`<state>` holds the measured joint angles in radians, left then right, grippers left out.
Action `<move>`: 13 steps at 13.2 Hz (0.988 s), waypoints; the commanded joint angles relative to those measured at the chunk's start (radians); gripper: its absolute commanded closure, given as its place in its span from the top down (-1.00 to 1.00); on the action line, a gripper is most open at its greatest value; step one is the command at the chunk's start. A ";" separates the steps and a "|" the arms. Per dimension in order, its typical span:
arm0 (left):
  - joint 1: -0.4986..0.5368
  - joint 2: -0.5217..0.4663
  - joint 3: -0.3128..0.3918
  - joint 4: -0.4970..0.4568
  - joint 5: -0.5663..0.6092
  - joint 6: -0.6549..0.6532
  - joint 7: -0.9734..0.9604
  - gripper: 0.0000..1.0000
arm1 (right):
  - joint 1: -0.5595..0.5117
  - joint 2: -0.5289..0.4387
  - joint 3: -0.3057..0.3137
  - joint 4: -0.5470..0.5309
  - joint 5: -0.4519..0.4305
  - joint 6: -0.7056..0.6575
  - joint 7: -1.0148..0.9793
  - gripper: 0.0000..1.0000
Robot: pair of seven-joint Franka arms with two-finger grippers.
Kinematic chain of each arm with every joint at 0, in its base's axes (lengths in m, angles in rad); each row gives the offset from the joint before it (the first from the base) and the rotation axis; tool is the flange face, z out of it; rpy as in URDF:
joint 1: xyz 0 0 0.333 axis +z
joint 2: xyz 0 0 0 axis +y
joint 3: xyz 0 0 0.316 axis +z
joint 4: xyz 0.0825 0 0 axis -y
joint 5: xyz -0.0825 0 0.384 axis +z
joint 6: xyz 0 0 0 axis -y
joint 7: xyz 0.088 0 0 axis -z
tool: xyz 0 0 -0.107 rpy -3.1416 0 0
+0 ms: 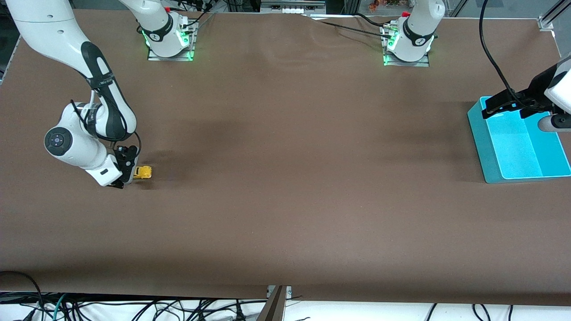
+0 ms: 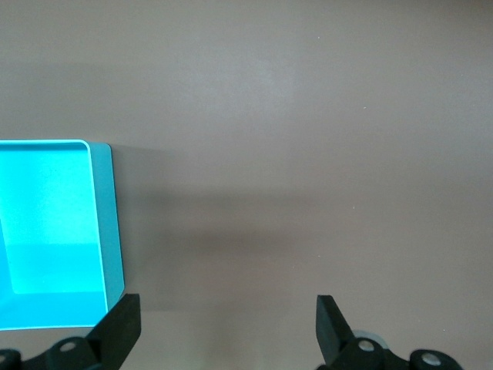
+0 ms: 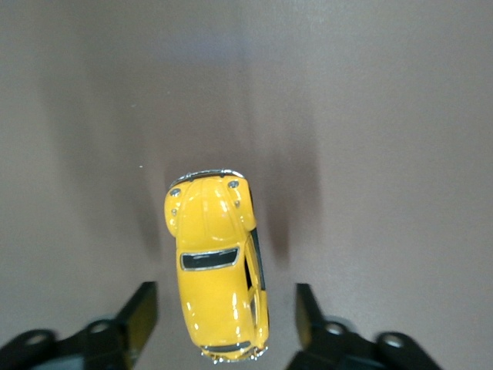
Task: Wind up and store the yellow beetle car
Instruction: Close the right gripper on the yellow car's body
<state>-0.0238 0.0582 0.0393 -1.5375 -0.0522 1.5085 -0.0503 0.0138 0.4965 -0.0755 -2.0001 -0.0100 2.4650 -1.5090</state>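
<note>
The yellow beetle car (image 1: 142, 172) sits on the brown table near the right arm's end. In the right wrist view the car (image 3: 217, 266) lies between my right gripper's (image 3: 225, 320) open fingers, with a gap on each side. My right gripper (image 1: 127, 174) is low over the car's rear. The turquoise bin (image 1: 517, 140) stands at the left arm's end of the table and looks empty. My left gripper (image 2: 227, 327) is open and empty, over the table beside the bin's (image 2: 104, 223) rim.
The two arm bases (image 1: 169, 38) (image 1: 408, 42) stand along the table's edge farthest from the front camera. A black cable (image 1: 490, 53) hangs down to the left arm.
</note>
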 commanded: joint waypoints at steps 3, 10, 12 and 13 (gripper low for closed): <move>0.010 0.009 -0.003 0.027 -0.021 -0.024 0.006 1.00 | -0.006 -0.049 0.006 -0.049 -0.005 0.014 -0.017 -0.52; 0.010 0.009 -0.002 0.027 -0.021 -0.024 0.006 1.00 | 0.000 -0.027 0.034 -0.057 -0.005 0.060 -0.016 -0.56; 0.010 0.009 -0.002 0.027 -0.020 -0.024 0.006 1.00 | 0.002 -0.027 0.061 -0.054 -0.004 0.061 -0.014 -0.56; 0.010 0.009 -0.002 0.027 -0.021 -0.025 0.006 1.00 | 0.002 -0.027 0.072 -0.051 -0.004 0.061 -0.010 -0.56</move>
<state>-0.0237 0.0582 0.0393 -1.5375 -0.0522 1.5075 -0.0503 0.0182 0.4724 -0.0309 -2.0252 -0.0100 2.4911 -1.5122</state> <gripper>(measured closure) 0.000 0.634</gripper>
